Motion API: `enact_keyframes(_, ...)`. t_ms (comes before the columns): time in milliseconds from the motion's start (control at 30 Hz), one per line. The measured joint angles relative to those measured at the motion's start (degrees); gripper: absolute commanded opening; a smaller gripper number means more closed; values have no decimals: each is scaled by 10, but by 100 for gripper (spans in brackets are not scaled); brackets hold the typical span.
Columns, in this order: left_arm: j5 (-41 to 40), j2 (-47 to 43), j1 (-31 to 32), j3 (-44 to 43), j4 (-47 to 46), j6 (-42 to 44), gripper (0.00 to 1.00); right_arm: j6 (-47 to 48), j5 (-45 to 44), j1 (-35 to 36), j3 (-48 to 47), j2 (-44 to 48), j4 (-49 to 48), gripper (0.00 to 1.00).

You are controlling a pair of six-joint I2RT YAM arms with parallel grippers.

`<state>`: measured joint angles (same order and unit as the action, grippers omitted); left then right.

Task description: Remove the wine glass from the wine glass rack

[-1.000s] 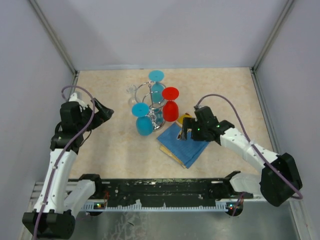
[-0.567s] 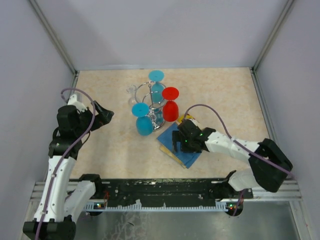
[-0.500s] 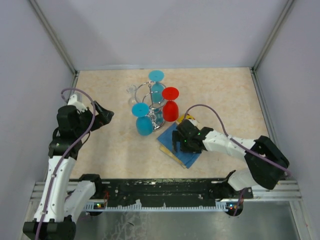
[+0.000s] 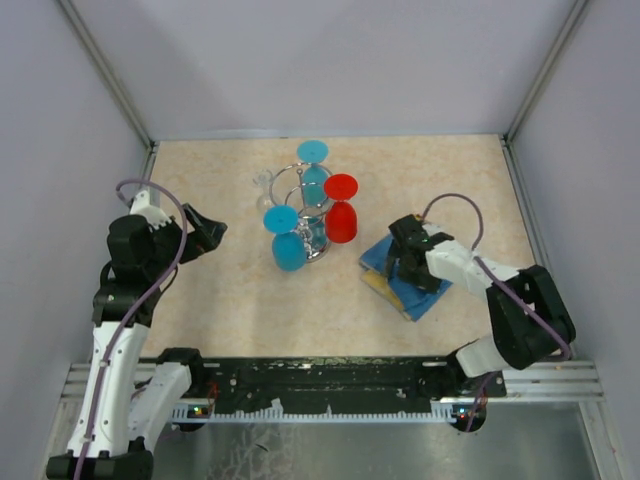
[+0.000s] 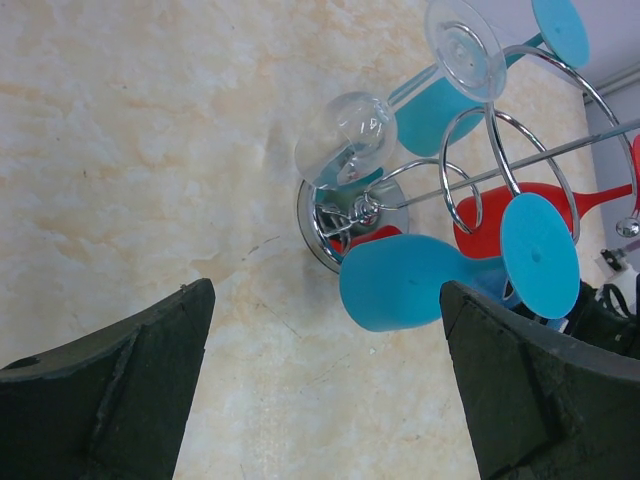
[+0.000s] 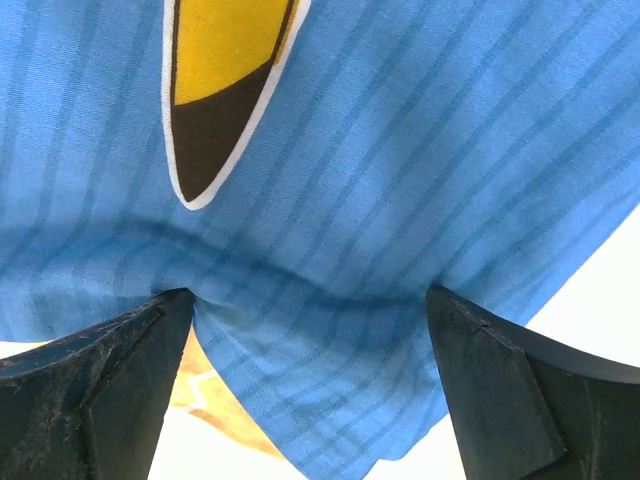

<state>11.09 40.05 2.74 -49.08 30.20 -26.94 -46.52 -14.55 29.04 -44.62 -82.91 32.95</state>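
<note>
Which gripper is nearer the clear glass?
Left. The left gripper faces the clear glass from its left; the right gripper is down on the blue cloth, past the rack.

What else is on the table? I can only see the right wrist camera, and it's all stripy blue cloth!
Observer: A chrome wine glass rack stands to the cloth's left, with glasses hanging upside down.
Operator: What colours?
Observer: A red wine glass, a clear wine glass and two turquoise wine glasses.
Operator: Is the other arm grabbing one?
Observer: No. The left gripper is open, apart from the rack, pointing at it.
</note>
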Motion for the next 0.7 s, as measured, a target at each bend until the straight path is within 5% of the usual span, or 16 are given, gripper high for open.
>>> enact_keyframes(233,9,-7,0,0,3,-4,100,50,-35,-155,-20,2,43,99)
enact_keyframes(433,4,-7,0,0,7,-5,100,107,-59,-240,-224,-196,78,99)
enact_keyframes(700,-13,-7,0,0,18,-4,100,131,-20,-367,-381,-312,85,99)
